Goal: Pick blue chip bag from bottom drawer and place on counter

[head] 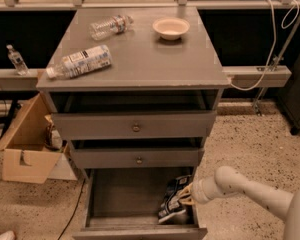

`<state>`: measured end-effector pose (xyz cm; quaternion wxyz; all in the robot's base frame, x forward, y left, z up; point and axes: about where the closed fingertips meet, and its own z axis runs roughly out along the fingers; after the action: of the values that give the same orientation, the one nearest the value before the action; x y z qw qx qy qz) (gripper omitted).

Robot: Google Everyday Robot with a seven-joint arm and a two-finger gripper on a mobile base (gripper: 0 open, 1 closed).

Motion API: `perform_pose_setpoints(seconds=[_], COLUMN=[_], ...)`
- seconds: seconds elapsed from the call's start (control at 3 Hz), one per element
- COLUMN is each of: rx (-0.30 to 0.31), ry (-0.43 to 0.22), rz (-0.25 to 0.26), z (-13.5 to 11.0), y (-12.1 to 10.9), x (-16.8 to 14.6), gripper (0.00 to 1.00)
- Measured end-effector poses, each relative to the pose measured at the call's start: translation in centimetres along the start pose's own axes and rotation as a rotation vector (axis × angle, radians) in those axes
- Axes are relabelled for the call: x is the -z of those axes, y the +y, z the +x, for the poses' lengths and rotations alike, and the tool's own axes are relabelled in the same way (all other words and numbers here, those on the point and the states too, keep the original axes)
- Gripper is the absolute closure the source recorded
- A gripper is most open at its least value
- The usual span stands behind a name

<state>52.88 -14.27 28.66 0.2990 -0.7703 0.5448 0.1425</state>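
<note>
The bottom drawer is pulled open. The blue chip bag hangs from my gripper at the drawer's right side, being lifted. My gripper reaches in from the lower right on a white arm and sits right at the bag's upper right side, touching it. The grey counter is the cabinet's top, well above the gripper.
On the counter lie two plastic bottles, one labelled and one clear, and a white bowl stands there too. The two upper drawers stand slightly open. A cardboard box sits on the floor at left. A cable hangs at right.
</note>
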Motion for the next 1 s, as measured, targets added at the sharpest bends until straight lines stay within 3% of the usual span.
perform_pose_setpoints(seconds=[0.33,0.67,1.0], rx=[0.030,0.030,0.087], ry=[-0.008,-0.015,-0.100], rz=[-0.036,-0.029,-0.003], z=[-0.2,-0.4,-3.3], y=[1.2,1.0,0.4], x=[-0.4,-0.2,2.8], gripper=[1.00,1.00,1.00])
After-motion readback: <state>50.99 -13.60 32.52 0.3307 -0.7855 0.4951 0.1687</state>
